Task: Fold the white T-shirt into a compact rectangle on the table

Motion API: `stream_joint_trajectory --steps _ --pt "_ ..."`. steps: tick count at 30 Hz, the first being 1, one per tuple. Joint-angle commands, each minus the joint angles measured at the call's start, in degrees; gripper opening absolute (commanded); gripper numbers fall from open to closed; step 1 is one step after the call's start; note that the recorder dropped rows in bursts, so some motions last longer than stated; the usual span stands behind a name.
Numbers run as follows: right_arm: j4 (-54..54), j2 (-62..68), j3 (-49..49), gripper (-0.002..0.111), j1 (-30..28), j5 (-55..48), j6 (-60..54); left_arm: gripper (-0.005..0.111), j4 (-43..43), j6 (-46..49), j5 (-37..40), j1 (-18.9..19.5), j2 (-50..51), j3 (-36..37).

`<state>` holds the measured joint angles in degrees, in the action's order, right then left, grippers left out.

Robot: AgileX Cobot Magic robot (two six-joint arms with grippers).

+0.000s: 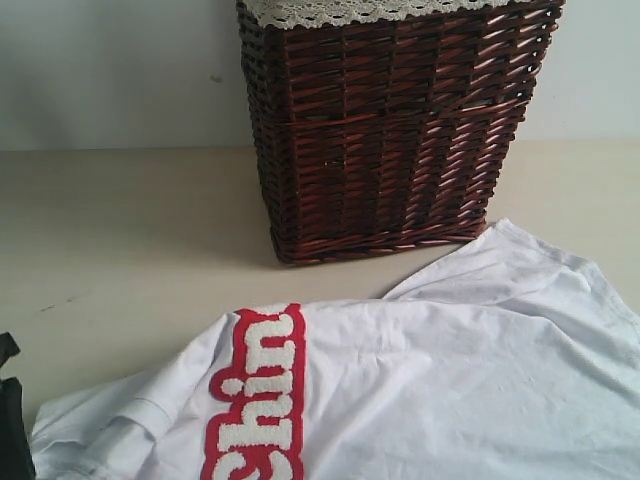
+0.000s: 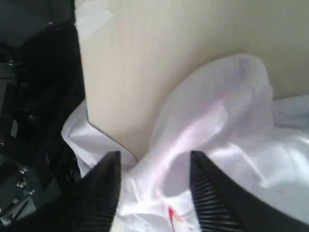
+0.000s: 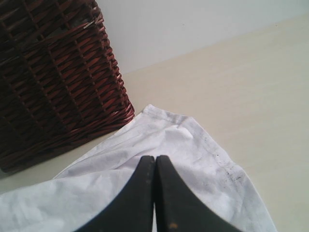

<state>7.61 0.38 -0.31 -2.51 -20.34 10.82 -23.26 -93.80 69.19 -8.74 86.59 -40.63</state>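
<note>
We see the wicker basket (image 1: 390, 130) standing on the table (image 1: 130, 230) at twelve o'clock, lace trim (image 1: 350, 10) along its rim; its inside is hidden from us. The white T-shirt (image 1: 450, 380) lies rumpled on the table from seven to four o'clock, with red-edged letters (image 1: 260, 400) at six. The left gripper (image 2: 154, 159) has its jaws apart with cloth below them. The right gripper (image 3: 155, 162) has its fingers pressed together over the shirt's edge.
</note>
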Motion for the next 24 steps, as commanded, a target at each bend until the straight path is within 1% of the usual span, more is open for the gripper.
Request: stream_joint_trajectory --steps 1,4,7,9,14,16,20,24 --pt "-0.2 -0.4 0.3 0.000 -0.2 0.4 -0.2 0.066 -1.3 -0.8 0.8 0.0 0.1 5.4" --pt "-0.2 -0.4 0.3 0.000 -0.2 0.4 -0.2 0.068 -1.5 -0.8 0.8 0.0 -0.1 7.8" --pt "-0.2 -0.4 0.3 0.000 -0.2 0.4 -0.2 0.068 -1.6 -0.8 0.3 0.0 -1.4 7.9" --pt "-0.2 -0.4 0.3 0.000 -0.2 0.4 -0.2 0.068 -1.4 -0.8 -3.6 0.2 -3.2 7.6" --pt "-0.2 -0.4 0.3 0.000 -0.2 0.4 -0.2 0.068 -0.9 -0.2 -22.4 0.2 -7.8 6.4" --pt "-0.2 -0.4 0.3 0.000 -0.2 0.4 -0.2 0.068 0.1 0.7 -28.0 0.2 -7.6 6.4" --pt "-0.2 -0.4 0.3 0.000 -0.2 0.4 -0.2 0.068 4.3 4.2 -30.7 0.2 -4.3 6.4" --pt "-0.2 -0.4 0.3 0.000 -0.2 0.4 -0.2 0.067 4.9 13.0 -32.8 0.2 0.4 6.4"
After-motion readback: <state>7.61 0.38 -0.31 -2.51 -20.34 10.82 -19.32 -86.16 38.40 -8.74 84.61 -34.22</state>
